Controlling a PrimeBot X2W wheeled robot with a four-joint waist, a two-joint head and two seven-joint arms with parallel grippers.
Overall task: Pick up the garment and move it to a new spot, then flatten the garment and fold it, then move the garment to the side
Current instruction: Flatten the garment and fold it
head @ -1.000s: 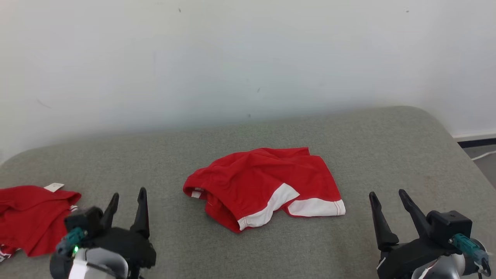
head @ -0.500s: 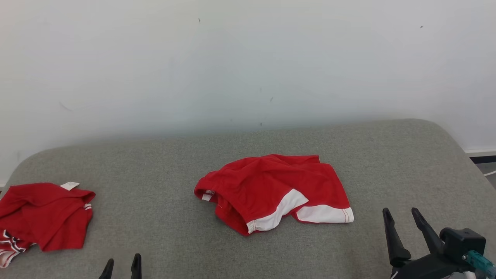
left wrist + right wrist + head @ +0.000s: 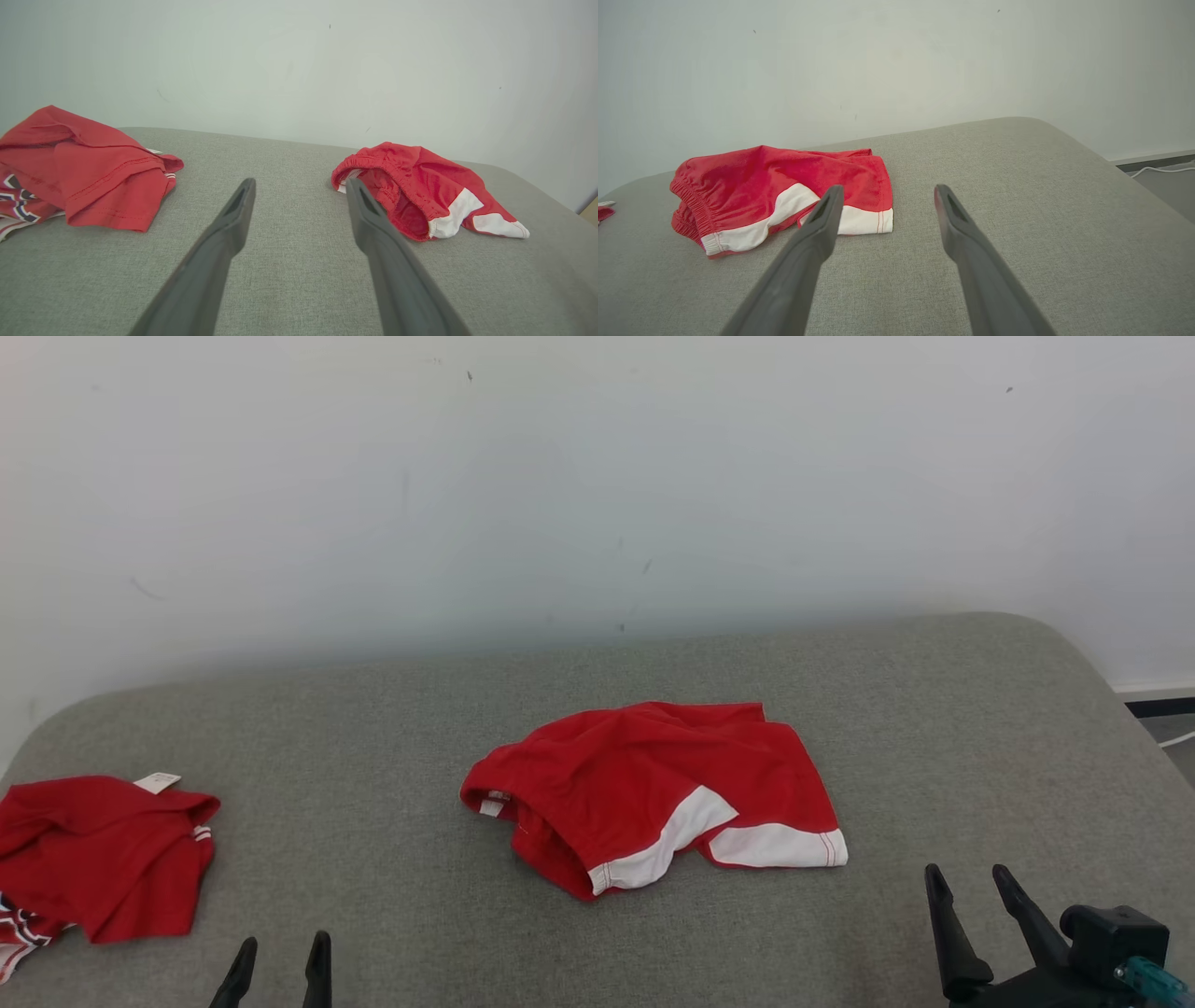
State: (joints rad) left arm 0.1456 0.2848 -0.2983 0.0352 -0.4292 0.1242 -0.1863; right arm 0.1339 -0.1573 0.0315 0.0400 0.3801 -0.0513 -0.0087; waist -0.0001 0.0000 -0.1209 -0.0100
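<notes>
The garment (image 3: 653, 784), red shorts with white hem bands, lies crumpled in the middle of the grey padded surface (image 3: 373, 728). The left wrist view shows the garment (image 3: 420, 182) to the right of my fingers, and in the right wrist view the garment (image 3: 775, 186) lies to the left. My left gripper (image 3: 283, 945) pokes up at the bottom edge, open and empty, well short of the cloth. In its own view the left gripper (image 3: 300, 183) stands wide over bare fabric. My right gripper (image 3: 966, 874) is open and empty at the lower right; seen from the wrist, the right gripper's left finger overlaps the white hem.
A second red piece of clothing (image 3: 103, 854) with a white tag lies at the left edge of the surface, also seen as red clothing (image 3: 88, 172) from the left wrist. A white wall (image 3: 597, 476) stands behind. The surface drops off at the right, where a floor with a white cable (image 3: 1162, 170) shows.
Both grippers have sunk toward the bottom of the head view, the left one most, so that just its fingertips show. The head camera has shifted slightly. The garment lies as before.
</notes>
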